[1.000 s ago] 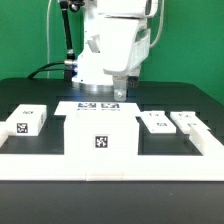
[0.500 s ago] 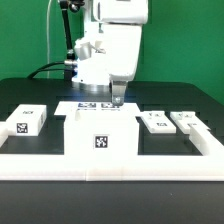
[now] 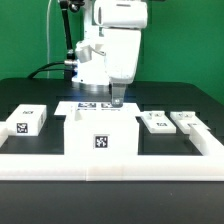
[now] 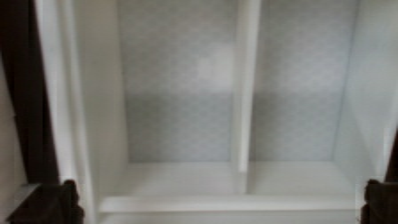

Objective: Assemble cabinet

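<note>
The cabinet (image 3: 100,136) is a white box at the table's middle, with a black-and-white tag on its front. My gripper (image 3: 117,101) hangs just above its back top edge. In the wrist view I look into the cabinet's inside (image 4: 178,100), where a thin white divider (image 4: 251,90) splits it into compartments. My dark fingertips (image 4: 68,200) stand far apart at both sides of that view, with nothing between them. The gripper (image 4: 222,205) is open and empty.
A small white tagged block (image 3: 27,120) lies at the exterior view's left. Two flat white tagged pieces (image 3: 157,122) (image 3: 187,121) lie at its right. The marker board (image 3: 88,105) lies behind the cabinet. A white rail (image 3: 110,166) runs along the front.
The hand has turned and come down a little toward the cabinet's top since one second ago. It has kept moving in the last half second.
</note>
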Tool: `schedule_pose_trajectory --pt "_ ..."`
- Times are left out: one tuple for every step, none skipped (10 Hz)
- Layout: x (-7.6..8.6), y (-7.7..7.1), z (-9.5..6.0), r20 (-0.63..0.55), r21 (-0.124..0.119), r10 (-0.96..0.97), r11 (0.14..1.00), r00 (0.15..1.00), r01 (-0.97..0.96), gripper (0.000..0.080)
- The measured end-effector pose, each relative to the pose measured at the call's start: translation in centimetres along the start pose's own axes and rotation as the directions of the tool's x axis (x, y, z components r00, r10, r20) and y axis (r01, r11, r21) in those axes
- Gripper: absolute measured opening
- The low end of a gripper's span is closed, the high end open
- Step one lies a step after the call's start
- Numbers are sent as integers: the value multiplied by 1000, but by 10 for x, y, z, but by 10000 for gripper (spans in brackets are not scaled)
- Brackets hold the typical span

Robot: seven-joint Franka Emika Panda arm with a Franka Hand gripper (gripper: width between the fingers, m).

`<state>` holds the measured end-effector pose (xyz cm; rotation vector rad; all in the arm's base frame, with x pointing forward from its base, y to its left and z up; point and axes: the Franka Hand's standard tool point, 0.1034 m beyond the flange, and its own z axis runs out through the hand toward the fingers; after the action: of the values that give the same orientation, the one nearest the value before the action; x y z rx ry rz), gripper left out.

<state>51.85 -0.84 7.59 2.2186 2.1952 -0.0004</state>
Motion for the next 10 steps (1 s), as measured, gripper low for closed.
schedule_pose_trajectory --pt "-1 -8 4 -2 -2 2 1000 1000 -2 798" --pt "0 -20 7 -3 3 2 1000 1000 -2 798" --pt "0 -32 10 -3 15 2 1000 1000 -2 798" --pt "0 -39 12 -3 20 3 1000 1000 -3 798" --pt "0 -46 13 -3 27 4 1000 1000 -4 798" --pt "1 -54 14 -3 34 6 999 1000 -6 798" --pt "2 -61 17 -5 37 7 999 1000 -7 798" --pt "3 -69 22 -6 50 6 999 1000 -5 798" --pt "3 -72 26 -7 58 6 998 1000 -5 798" --pt "4 -73 33 -11 61 6 998 1000 -5 798"
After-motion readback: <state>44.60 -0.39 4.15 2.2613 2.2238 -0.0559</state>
